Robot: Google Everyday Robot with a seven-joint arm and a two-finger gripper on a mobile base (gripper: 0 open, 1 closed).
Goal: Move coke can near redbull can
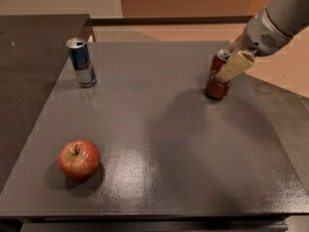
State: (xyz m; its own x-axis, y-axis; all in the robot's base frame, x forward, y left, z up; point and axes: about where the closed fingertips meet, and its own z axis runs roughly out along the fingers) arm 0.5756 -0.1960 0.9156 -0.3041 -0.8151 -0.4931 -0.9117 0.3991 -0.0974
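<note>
Item 1. Red aluminium coke can with white script and a silver top (215,83): stands near the right edge of the table, toward the far right corner, leaning a little.

Item 2. Cream-tipped two-finger gripper (231,67) on a grey cylindrical robot arm (277,23): reaches in from beyond the far right corner and lies against the upper right side of the coke can, touching it. Whether it has closed on the can cannot be told.

Item 3. Slim blue and silver redbull can with a silver top (81,62): upright near the far left corner, well apart from the coke can across the width of the table.

Item 4. Round red apple with a short stem (78,159): near the left edge, toward the near left corner.

Item 5. Flat dark grey table with a slightly glossy top (159,129): bears all three objects.

Item 6. Darker brown surface (29,47): adjoins the table's left edge.
</note>
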